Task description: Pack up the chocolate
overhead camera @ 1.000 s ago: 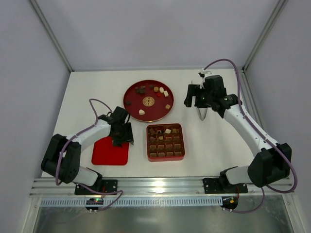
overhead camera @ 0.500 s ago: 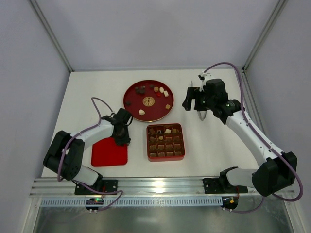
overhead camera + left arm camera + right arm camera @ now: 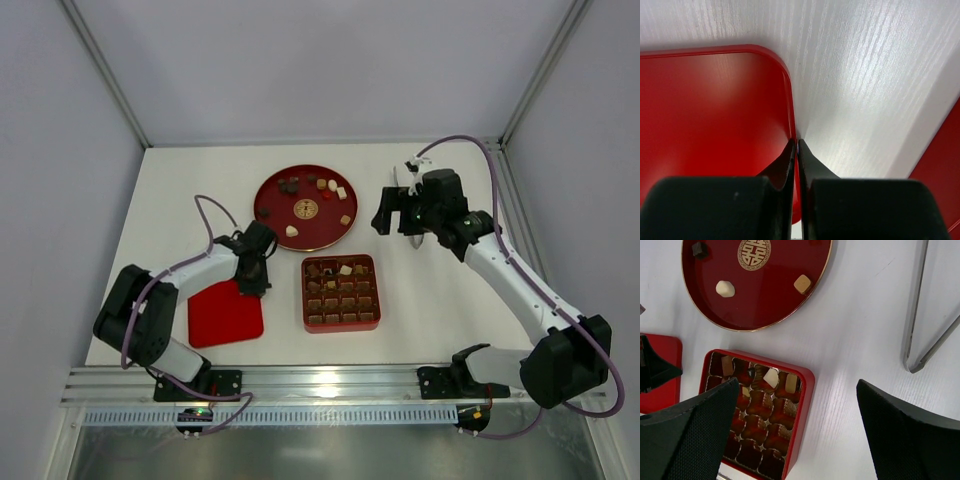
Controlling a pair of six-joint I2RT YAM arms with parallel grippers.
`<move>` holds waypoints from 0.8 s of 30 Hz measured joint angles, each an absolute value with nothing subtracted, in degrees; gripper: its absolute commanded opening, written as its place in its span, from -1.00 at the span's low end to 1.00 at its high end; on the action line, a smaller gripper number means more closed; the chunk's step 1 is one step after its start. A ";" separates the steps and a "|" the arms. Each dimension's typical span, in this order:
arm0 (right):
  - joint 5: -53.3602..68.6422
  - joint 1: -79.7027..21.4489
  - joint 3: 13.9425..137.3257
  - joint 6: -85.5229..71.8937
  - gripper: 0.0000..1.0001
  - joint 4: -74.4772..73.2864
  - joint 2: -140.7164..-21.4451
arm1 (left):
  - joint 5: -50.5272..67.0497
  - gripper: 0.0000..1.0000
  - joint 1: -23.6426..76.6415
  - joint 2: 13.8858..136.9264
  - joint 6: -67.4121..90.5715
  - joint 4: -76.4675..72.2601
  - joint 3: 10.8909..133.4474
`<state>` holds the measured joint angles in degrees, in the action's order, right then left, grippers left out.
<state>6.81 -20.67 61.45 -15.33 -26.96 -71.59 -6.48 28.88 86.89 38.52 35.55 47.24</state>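
Found the chocolate [image 3: 725, 288] in two spots: several pcs loose on round red plate [image 3: 765, 290], a few already dropped into far rows of red box [image 3: 807, 386]. Noted right gripper [image 3: 797, 390] hanging wide open above worktop [image 3: 200, 190], off to the right of plate and box, nothing held; metal tongs [image 3: 908, 365] lying just to its right. Noted left gripper [image 3: 796, 145] closed, apparently pinching rim of flat red lid [image 3: 705, 110] left of box, well apart from any chocolate. Judged pcs v. light and rigid, but easy to scuff or dent; smooth sides prob. slippery, rounded ones apt to roll or pop out under squeeze. Reckoned best hold = across two opposite flat sides, low on the pc, gentle pressure, one at a time. Picked cream pc near plate's near edge as most exposed, w/ room for fingers either side.
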 measured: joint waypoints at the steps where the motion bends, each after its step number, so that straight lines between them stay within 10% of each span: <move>1: 7.22 -20.67 61.21 -15.33 0.99 -26.72 -71.59 | -6.68 -1.00 28.88 87.02 38.28 35.94 47.55; 24: 17.61 -27.05 50.68 -25.32 0.92 -14.50 -65.63 | -6.57 -1.00 28.88 86.63 32.77 48.53 63.72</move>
<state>17.61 -27.05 50.68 -25.32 -14.50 -65.63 -6.57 28.88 86.63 32.77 48.53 63.72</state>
